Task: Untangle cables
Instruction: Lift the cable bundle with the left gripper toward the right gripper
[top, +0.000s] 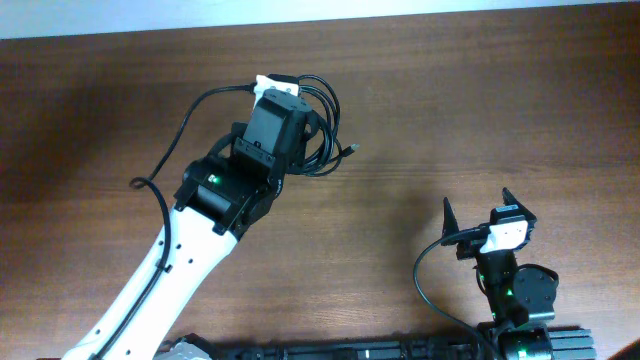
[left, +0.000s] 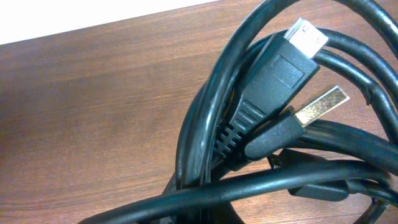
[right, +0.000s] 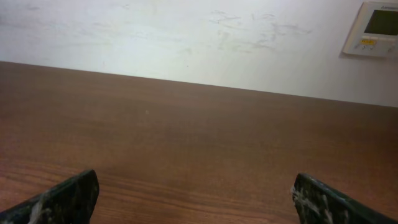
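Held at 12 o'clock above tabletop (top: 480, 90): glossy black cables (top: 325, 150), looped over each other in left hand (top: 278, 115). Showing 2 plugs (left: 273, 74), 1 silver-tipped, 1 gold. Left grip closed on cables. Right hand (top: 478, 207) at 4 o'clock, spread wide, empty.

Black cables (left: 202, 134) fill the right half of the frame, looped over one another, held above the brown tabletop (left: 81, 124). At upper right a broad black plug (left: 273, 74) with a silver tip lies across the loops. Just below it is a slimmer plug (left: 311, 111) with a gold tip. A white strip (left: 74, 12) runs along the top left edge.
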